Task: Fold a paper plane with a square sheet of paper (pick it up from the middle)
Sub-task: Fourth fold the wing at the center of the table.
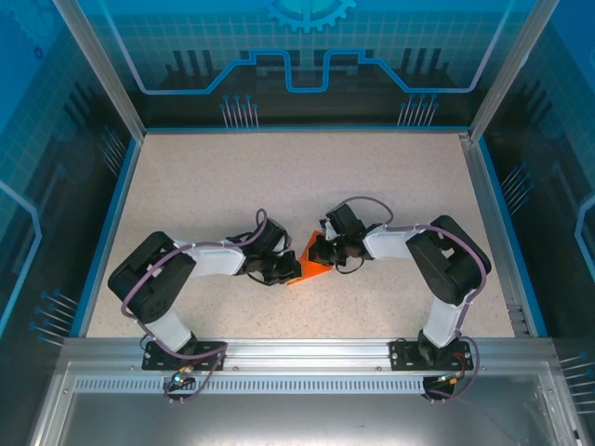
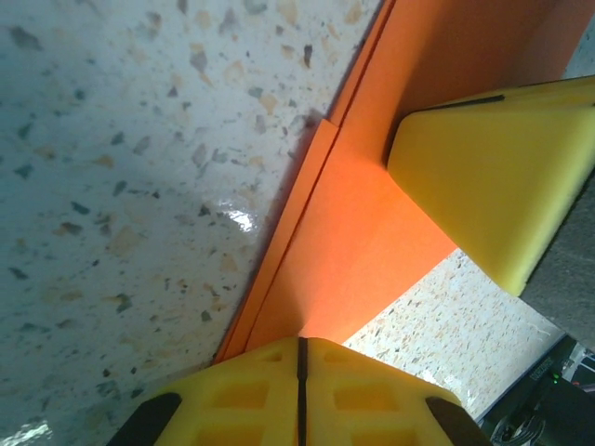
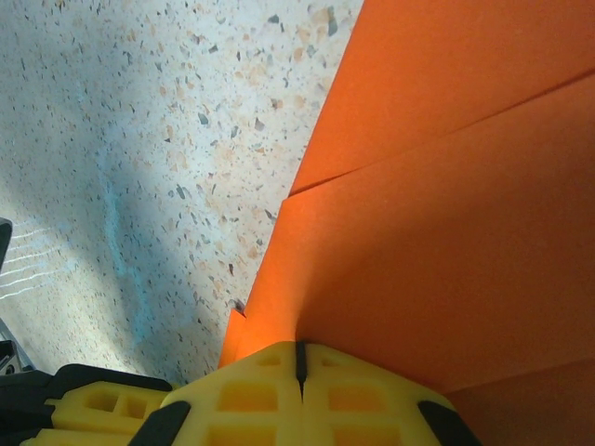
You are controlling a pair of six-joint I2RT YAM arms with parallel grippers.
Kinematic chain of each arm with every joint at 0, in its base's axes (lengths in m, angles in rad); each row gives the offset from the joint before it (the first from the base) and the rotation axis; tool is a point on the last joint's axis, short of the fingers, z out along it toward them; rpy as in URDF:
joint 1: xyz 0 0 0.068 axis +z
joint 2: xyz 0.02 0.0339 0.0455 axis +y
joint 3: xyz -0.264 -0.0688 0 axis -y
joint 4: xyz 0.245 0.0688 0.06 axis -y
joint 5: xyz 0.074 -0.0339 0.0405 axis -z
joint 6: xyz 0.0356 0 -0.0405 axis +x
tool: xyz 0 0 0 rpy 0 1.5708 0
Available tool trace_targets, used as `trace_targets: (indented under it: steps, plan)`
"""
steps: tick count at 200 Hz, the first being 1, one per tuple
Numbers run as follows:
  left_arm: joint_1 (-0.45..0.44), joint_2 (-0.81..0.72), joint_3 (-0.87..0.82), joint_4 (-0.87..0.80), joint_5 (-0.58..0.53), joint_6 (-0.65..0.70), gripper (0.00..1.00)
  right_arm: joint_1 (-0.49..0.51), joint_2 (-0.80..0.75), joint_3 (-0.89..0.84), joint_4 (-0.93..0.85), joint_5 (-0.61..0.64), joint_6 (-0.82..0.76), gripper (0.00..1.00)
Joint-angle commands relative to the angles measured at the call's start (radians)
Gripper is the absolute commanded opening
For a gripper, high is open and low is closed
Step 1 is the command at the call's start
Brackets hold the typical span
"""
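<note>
Orange and creased, the sheet of paper (image 1: 312,263) is being held near the middle of the table (image 1: 279,177), the left gripper (image 2: 299,346) and right gripper (image 3: 299,355) both clamping onto it, and, looking thin, limp and tearable, it is probably wanting light pinches along its folded edges.

Bright orange square sheet of paper (image 1: 311,263), yellow fingers (image 3: 251,395), beige speckled table (image 1: 279,177), blue line-patterned walls (image 1: 307,46)
</note>
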Motion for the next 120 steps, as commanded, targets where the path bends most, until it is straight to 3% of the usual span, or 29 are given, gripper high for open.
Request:
trace_targets:
  steps: [1,120]
  plan:
    - [0.015,-0.016,-0.034,-0.06,-0.036,-0.008,0.09,-0.002,0.083,-0.033,-0.154,0.118,0.002,0.0]
    - [0.019,-0.052,-0.028,-0.124,-0.077,0.035,0.1,-0.002,0.107,-0.021,-0.173,0.125,0.003,0.0]
